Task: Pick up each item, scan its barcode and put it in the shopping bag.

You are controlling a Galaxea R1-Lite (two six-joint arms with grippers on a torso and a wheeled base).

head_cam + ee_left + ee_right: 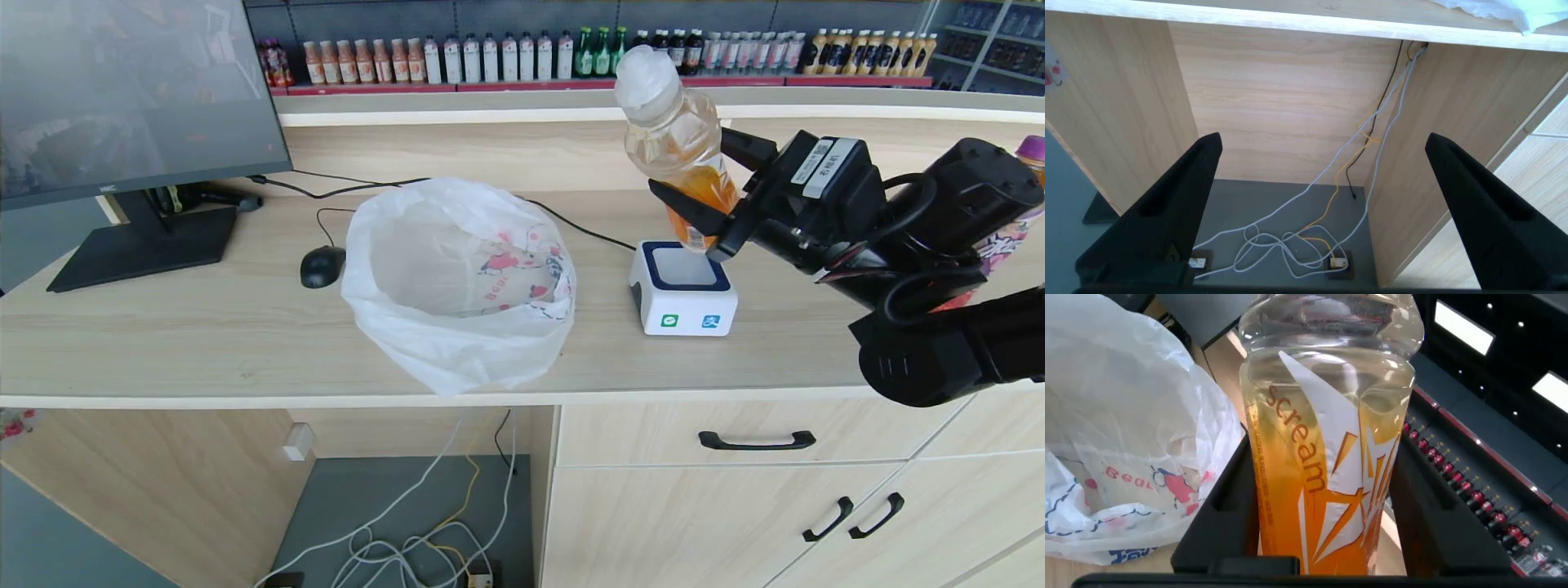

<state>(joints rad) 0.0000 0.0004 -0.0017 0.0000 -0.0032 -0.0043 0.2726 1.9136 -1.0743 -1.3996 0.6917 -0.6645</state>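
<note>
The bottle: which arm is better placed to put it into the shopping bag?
Right. The right gripper holds the bottle over the scanner, beside the shopping bag; the left gripper is open in front of the counter.

The clear plastic bottle of orange drink (673,131) is partly hidden low down by the black fingers of the right gripper (688,163). In the right wrist view its cap is cut off by the frame edge. A purple-capped bottle (1030,151) sits mostly hidden behind the right arm (939,359). The dark flat monitor (131,90) is cropped at top and left. The far shelf bottles (571,53) are too small to identify.
</note>
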